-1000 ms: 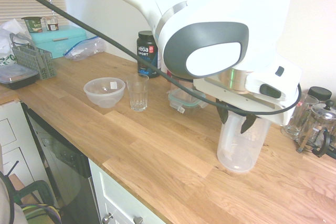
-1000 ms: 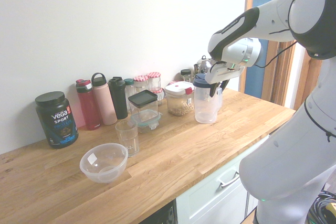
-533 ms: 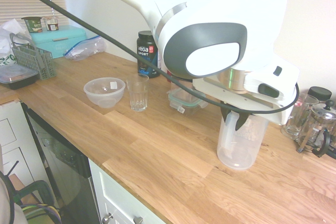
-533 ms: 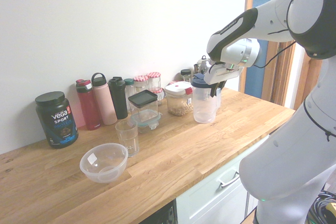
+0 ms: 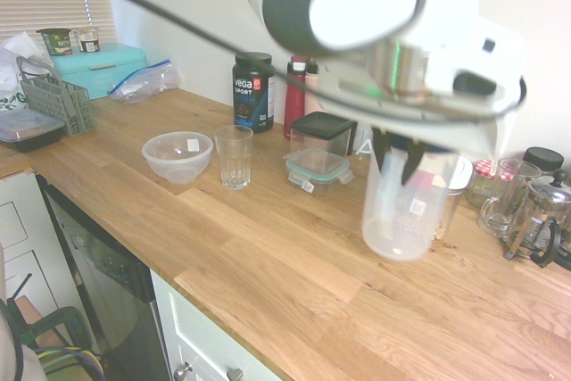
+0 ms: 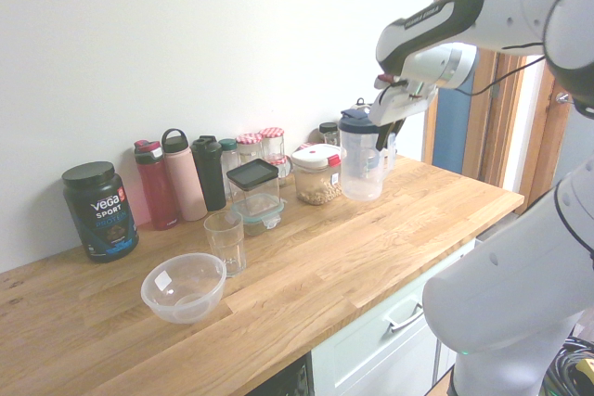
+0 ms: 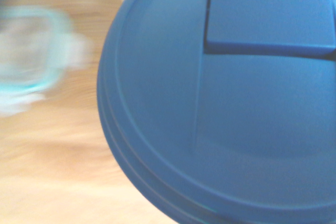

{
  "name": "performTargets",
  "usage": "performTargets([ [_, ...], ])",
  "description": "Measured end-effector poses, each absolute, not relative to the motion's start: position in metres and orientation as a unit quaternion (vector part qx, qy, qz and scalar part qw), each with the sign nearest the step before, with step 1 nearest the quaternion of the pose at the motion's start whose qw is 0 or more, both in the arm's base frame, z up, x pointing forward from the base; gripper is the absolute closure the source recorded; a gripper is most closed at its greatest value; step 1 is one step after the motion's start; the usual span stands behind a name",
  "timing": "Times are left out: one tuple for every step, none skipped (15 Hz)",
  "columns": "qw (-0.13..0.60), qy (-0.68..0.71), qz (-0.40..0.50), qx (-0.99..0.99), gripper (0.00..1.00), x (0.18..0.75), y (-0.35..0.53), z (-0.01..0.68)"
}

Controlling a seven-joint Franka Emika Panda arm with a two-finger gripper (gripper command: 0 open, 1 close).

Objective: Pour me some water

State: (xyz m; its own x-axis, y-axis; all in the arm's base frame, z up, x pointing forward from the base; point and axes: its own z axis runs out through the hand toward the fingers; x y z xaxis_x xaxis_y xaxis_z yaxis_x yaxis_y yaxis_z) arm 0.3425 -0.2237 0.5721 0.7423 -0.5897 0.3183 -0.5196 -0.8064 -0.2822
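Lifted since the earlier frames, the clear pitcher (image 5: 401,225) now hangs higher at the end of the robot's white arm (image 6: 436,30), its base apparently off the wooden surface (image 5: 268,260), while the drinking glass (image 5: 235,162) and the translucent bowl (image 5: 177,160) stay where they were. The claw (image 5: 393,174) is closed on the pitcher near its top, on what looks like the handle side, though the exact contact is hard to make out through the blur. Held roughly upright, the pitcher wears its blue lid (image 7: 152,103), which fills much of the wrist view; whether its spout is open cannot be told, nor can any water inside be made out. The glass, the likely target, stands upright beside the bowl and well apart from the pitcher, with the dark-lidded box (image 5: 321,136) and the teal-rimmed container (image 5: 318,169) between them. The task appears to be in its early part: the pitcher is gripped and raised, but the carry to the glass, the tilt, the pour and the setting down are all left to do. The next move likely calls for a level carry clear of the containers, as a slipping grip or a low swing could upset something on the way.
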Motion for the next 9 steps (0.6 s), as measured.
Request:
performTargets([
  [0.083, 0.271, -0.195, -0.939, 1.00, 0.346, -0.205, 0.583],
  [0.079, 0.244, -0.186, -0.949, 1.00, 0.354, -0.183, 0.588],
  [0.073, 0.216, -0.175, -0.958, 1.00, 0.362, -0.162, 0.588],
  [0.065, 0.190, -0.162, -0.966, 1.00, 0.369, -0.142, 0.587],
  [0.057, 0.163, -0.149, -0.974, 1.00, 0.378, -0.122, 0.586],
  [0.049, 0.135, -0.137, -0.980, 1.00, 0.387, -0.098, 0.586],
  [0.039, 0.106, -0.124, -0.986, 1.00, 0.397, -0.074, 0.586],
  [0.025, 0.077, -0.110, -0.991, 1.00, 0.406, -0.050, 0.587],
  [0.008, 0.050, -0.096, -0.994, 1.00, 0.413, -0.030, 0.588],
])
